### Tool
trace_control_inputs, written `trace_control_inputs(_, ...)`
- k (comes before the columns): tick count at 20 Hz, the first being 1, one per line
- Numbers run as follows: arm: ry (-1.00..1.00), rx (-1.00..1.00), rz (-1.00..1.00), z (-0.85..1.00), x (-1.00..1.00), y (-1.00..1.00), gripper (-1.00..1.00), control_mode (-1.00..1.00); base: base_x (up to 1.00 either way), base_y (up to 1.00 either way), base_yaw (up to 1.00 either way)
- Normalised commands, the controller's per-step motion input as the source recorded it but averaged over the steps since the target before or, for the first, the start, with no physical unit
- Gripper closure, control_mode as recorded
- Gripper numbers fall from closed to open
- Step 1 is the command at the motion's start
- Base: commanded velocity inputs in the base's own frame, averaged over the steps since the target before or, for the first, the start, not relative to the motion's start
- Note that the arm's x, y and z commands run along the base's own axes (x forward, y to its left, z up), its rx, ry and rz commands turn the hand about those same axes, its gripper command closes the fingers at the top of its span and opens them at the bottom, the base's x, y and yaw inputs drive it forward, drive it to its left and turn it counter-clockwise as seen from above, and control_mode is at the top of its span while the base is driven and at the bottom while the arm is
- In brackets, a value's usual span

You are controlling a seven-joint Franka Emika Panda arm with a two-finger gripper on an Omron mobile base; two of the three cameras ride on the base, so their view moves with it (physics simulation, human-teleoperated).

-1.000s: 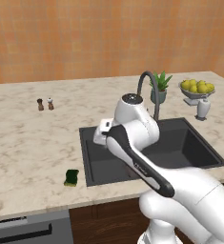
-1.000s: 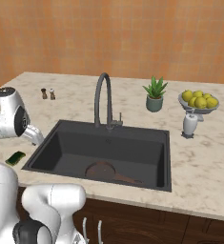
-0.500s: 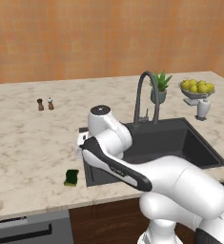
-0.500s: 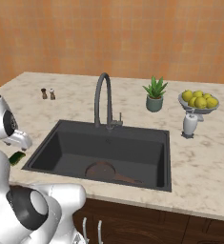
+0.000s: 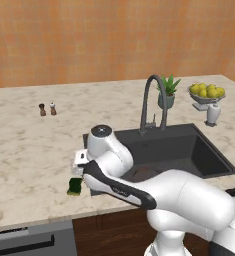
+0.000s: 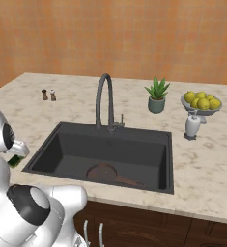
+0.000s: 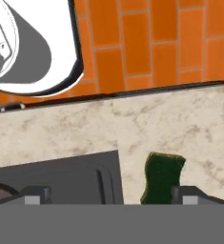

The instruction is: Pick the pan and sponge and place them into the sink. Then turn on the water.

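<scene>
The pan (image 6: 103,172) lies in the sink (image 6: 148,136), near the front edge. The sponge (image 5: 75,186) sits on the counter (image 5: 29,145), just beside the sink's left edge. The gripper (image 7: 108,194) hangs above and to the sink side of the sponge with its jaws spread apart and nothing between them. One finger tip (image 7: 192,194) is over the sponge's edge.

The sponge looks small, soft and light. It should squash a little when pinched. I think the best place to hold it is across its short middle, with one finger on each long side.
</scene>
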Motion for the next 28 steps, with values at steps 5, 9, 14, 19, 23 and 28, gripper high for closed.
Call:
trace_control_inputs(5,0.00,0.09,0.05,-0.14,0.09,0.41,-1.00,-1.00,0.00,0.00,0.00)
trace_control_inputs(9,-0.02,-0.01,0.00,-0.25,0.03,0.36,-1.00,-1.00,0.00,0.00,0.00)
trace_control_inputs(14,-0.02,-0.06,0.00,-0.36,0.07,0.32,-1.00,-1.00,0.00,0.00,0.00)
trace_control_inputs(19,-0.10,-0.03,0.00,-0.14,0.27,0.21,-1.00,-1.00,0.00,0.00,0.00)
trace_control_inputs(23,-0.04,0.00,0.00,-0.07,0.42,0.18,-1.00,-1.00,0.00,0.00,0.00)
trace_control_inputs(28,0.00,-0.02,0.00,-0.26,0.23,0.08,-1.00,-1.00,0.00,0.00,0.00)
